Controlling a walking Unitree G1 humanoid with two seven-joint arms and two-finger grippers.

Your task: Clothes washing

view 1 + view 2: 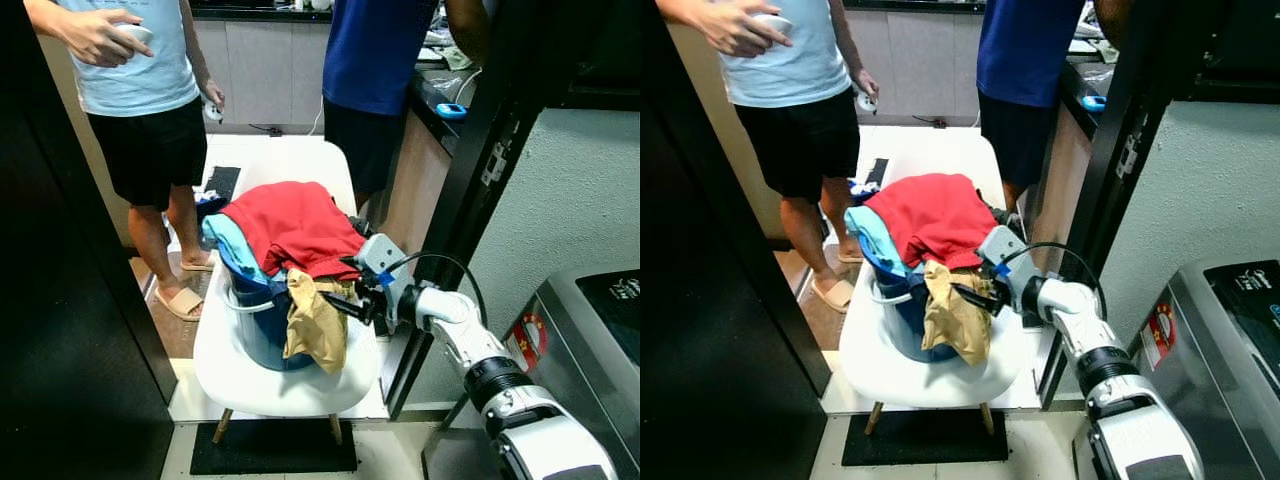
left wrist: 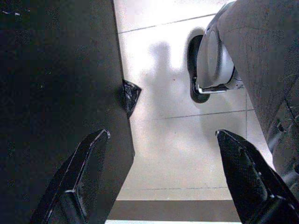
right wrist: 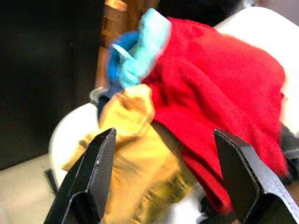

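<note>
While reaching: right pincer (image 1: 345, 300) spread, empty, beside the bucket (image 1: 262, 330).
Tan cloth (image 1: 315, 322): directly ahead; pinch its top fold.
Red shirt (image 1: 295, 225): just above; avoid snagging.

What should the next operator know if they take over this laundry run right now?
Right gripper: open, empty, reaching at the bucket of clothes on the white chair, fingers beside the tan garment.
Left gripper: open, idle, hanging over the floor.
The red garment and light blue garment are piled on top.
The washing machine stands to the robot's right.
Done: nothing grasped.
Left: grab clothes and load the washer.
Two people stand behind the chair.
</note>
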